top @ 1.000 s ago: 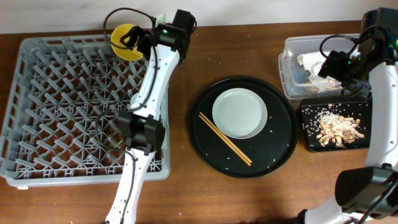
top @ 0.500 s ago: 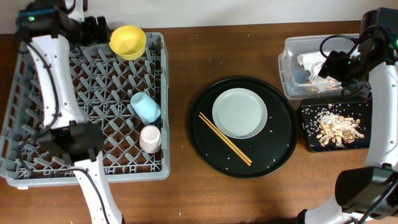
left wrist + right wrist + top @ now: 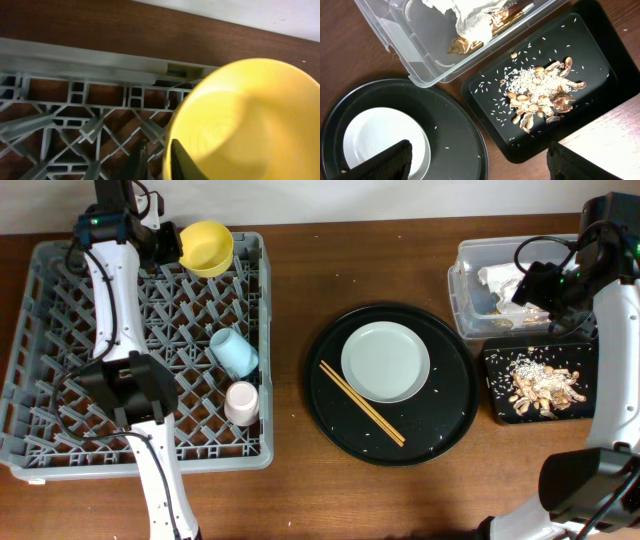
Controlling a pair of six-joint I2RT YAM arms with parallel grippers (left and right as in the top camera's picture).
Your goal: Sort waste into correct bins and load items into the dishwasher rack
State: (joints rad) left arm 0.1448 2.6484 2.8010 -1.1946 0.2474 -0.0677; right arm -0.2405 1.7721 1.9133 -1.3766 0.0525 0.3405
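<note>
The yellow bowl [image 3: 207, 248] [image 3: 250, 115] rests at the back edge of the grey dishwasher rack [image 3: 60, 330] [image 3: 75, 65]. My left gripper [image 3: 168, 242] [image 3: 161, 161] is shut on its left rim, one finger inside and one outside. A light blue cup [image 3: 233, 352] and a pink cup [image 3: 242, 402] lie in the rack. The grey plate [image 3: 385, 362] [image 3: 380, 140] and chopsticks [image 3: 362, 403] sit on the round black tray [image 3: 450, 415]. My right gripper [image 3: 535, 290] [image 3: 485, 162] hangs open and holds nothing, above the clear tub [image 3: 462, 290] [image 3: 395, 30] with tissue [image 3: 497, 277] [image 3: 465, 12].
The shallow black tray [image 3: 500, 408] [image 3: 590, 45] in front of the tub holds rice and brownish scraps [image 3: 545, 383] [image 3: 540, 95]. A few rice grains lie scattered on the round tray. Bare wooden table lies between the rack and the round tray.
My left gripper has moved from over the yellow bowl leftwards to its left rim and closed on it. The right arm has not moved.
</note>
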